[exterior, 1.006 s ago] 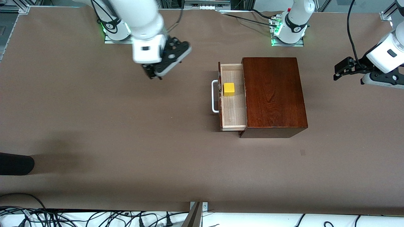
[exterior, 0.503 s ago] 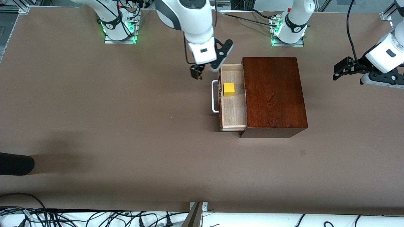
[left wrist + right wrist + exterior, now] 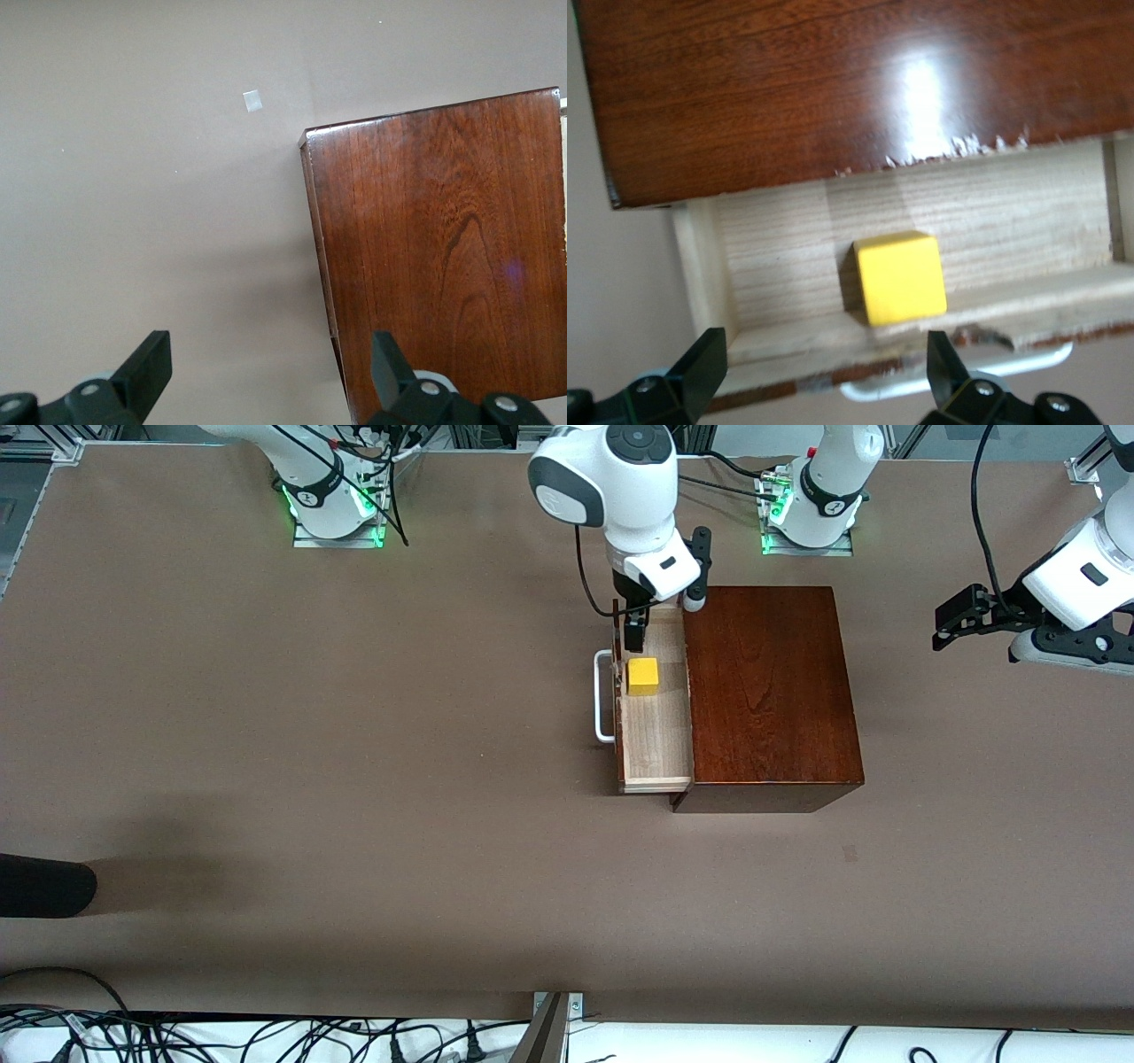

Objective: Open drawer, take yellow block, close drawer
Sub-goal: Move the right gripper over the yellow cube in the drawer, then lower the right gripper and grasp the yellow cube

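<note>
The right gripper (image 3: 640,631) hangs over the open drawer (image 3: 656,735), jaws wide and empty, above the yellow block (image 3: 643,676). The left gripper (image 3: 961,615) waits, jaws open.

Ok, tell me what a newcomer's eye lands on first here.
The yellow block stands out, sitting in the open drawer of the dark wooden box. Right above that drawer hangs the right gripper, fingers open. The left gripper waits, open, over the table's left-arm end.
</note>
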### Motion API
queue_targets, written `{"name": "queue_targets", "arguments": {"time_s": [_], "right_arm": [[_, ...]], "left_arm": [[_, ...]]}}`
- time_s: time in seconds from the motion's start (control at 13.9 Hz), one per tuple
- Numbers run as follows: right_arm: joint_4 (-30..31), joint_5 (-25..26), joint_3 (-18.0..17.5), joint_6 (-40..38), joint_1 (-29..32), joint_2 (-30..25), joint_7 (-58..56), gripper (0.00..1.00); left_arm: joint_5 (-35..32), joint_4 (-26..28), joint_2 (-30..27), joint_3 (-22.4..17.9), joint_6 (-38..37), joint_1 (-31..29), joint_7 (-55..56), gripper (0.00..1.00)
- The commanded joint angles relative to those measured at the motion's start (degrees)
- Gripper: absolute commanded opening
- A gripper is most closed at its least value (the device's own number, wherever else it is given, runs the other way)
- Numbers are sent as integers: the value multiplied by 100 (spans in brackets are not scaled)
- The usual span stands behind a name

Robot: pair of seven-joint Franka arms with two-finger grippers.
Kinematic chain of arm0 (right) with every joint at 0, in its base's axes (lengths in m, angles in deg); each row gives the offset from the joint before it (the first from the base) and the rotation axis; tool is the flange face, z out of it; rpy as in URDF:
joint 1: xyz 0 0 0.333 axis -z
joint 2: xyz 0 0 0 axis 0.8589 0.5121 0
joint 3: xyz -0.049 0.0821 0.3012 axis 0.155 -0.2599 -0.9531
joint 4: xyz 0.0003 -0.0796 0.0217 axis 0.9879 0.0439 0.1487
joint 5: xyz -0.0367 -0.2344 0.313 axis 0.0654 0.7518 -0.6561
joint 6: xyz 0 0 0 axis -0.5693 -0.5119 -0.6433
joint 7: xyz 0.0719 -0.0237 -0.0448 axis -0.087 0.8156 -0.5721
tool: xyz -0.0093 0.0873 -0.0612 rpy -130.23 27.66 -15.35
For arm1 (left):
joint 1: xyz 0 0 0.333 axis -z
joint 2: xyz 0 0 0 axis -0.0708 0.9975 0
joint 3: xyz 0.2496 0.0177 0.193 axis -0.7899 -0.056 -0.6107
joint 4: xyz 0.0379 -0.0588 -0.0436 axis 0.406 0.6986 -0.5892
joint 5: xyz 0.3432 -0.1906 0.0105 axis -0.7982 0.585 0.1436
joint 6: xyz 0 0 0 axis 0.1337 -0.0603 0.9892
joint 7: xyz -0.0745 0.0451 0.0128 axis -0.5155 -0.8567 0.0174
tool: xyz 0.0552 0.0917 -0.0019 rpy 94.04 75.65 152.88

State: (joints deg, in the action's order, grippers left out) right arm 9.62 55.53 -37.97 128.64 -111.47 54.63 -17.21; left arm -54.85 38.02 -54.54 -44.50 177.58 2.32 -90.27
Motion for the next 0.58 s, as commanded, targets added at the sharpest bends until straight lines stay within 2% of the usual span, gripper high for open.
{"name": "queue_targets", "arguments": {"time_s": [0.0,0.14,0.5], "right_arm": [[-521,239,28,-147,-177,437,-194,100],[-705,502,28,-164,-187,613,-395,100],[-864,530,46,-120,-178,798,-493,100]], "left_arm": [[-88,-59,-2,46,-56,-29,6,100],[-88,-59,-2,46,-56,-29,6,100],[-88,-59,-2,46,-56,-29,6,100]]}}
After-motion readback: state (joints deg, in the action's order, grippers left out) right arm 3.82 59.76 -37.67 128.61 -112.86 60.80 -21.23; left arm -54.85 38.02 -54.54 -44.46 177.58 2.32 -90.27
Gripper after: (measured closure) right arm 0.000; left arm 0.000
